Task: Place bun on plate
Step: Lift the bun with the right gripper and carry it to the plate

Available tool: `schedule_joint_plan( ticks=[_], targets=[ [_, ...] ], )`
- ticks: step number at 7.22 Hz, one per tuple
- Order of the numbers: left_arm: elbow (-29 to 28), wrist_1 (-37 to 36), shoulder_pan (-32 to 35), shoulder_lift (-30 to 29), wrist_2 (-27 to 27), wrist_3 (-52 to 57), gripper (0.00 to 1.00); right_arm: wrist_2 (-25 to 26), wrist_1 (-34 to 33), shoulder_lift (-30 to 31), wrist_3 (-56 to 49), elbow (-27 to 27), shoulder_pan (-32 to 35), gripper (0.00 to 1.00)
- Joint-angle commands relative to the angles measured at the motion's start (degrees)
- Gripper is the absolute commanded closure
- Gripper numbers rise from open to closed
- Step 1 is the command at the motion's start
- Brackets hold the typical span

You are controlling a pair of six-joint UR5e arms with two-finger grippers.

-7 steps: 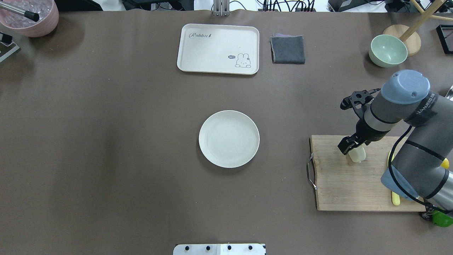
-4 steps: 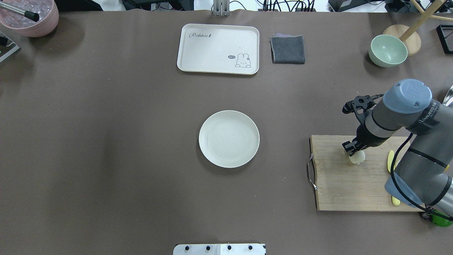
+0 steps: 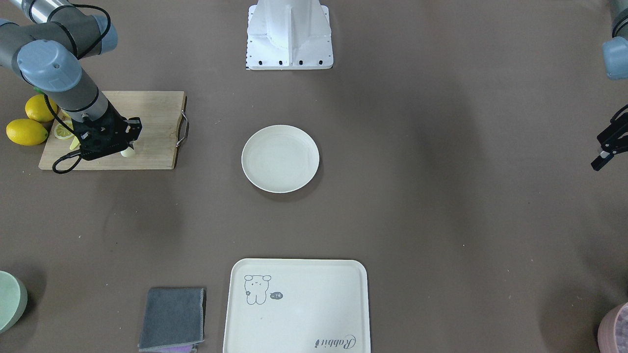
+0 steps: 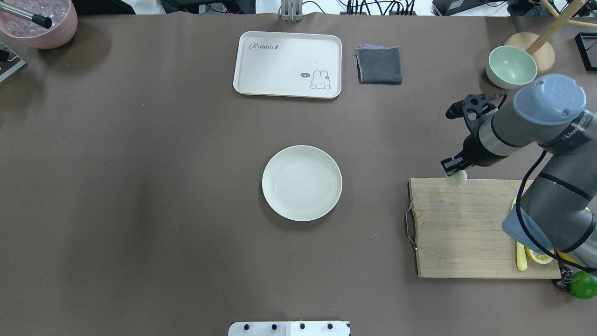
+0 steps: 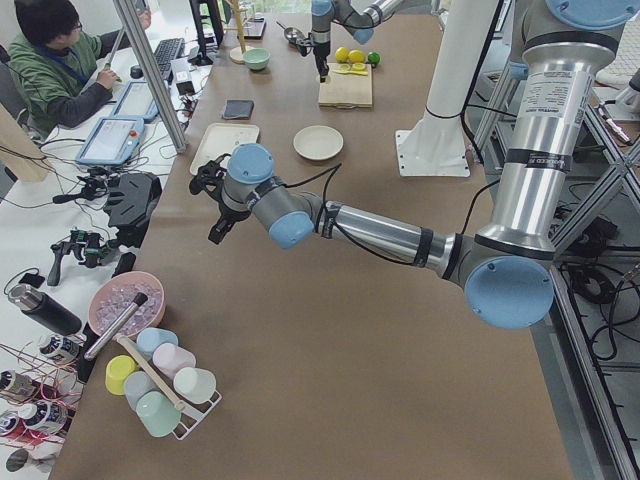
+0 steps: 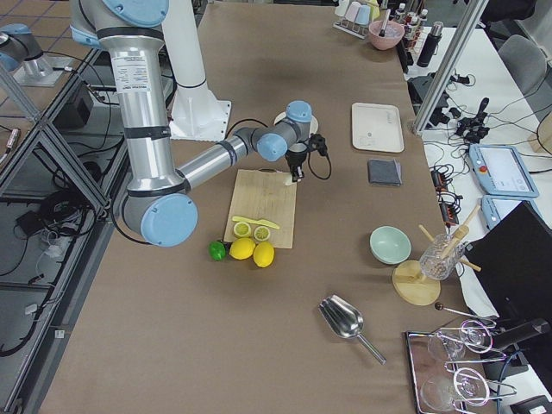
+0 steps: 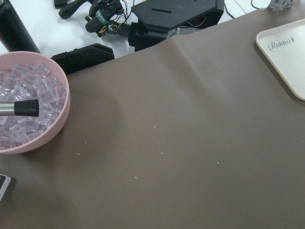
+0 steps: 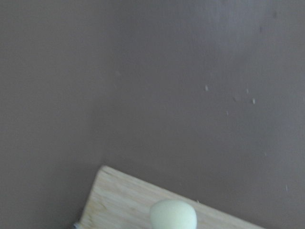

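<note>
- Clamped on the bun (image 4: 457, 178) with the right gripper (image 4: 453, 171), fingers pointing down and pressed against its sides.
- Held right over the far edge of the cutting board (image 4: 466, 233) in the overhead view. From across the table, held over the board's outer strip, so likely clear of the wood.
- From the right wrist camera, only the rounded pale end of the bun at the bottom of the view, with a board corner and the brown table (image 8: 190, 71) behind it.
- Well apart from the plate (image 4: 302, 183) at the middle of the table, off the handle end of the board.
- Past the board's right end, two whole lemons (image 3: 27, 132). On the wood itself, two lemon halves (image 3: 63, 131) and a yellow strip (image 4: 521, 261).
- Along the far side of the table, a cream tray (image 4: 288, 64) with a rabbit drawing, a folded grey cloth (image 4: 379, 65) just beside it, and a green bowl (image 4: 511, 66) further right.
- Out at the table's left end, the left gripper (image 3: 601, 157), with a pink bowl of ice (image 7: 28, 109) in its wrist view. Cannot tell whether its fingers are apart or together.
- At a desk beyond the table in the left side view, a seated person (image 5: 60, 60).
</note>
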State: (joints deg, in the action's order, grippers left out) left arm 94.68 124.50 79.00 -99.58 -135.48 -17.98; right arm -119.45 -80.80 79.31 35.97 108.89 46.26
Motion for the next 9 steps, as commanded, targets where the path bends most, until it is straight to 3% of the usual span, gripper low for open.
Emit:
schedule_joint_plan(
  ticks=[1, 5, 9],
  targets=[
    [-0.29, -0.13, -0.07, 0.17, -5.01, -0.47, 0.02, 2.1, 0.03, -10.17, 5.13, 0.45, 1.21, 1.0],
    [-0.9, 0.31, -0.51, 1.58, -6.29, -0.65, 0.02, 15.71, 3.78, -22.68, 12.45, -3.48, -12.73, 1.0],
    [-4.67, 0.4, -0.6, -0.17, -6.2, -0.39, 0.02, 23.71, 10.21, -26.13, 13.34, -13.77, -19.17, 1.0]
  ],
)
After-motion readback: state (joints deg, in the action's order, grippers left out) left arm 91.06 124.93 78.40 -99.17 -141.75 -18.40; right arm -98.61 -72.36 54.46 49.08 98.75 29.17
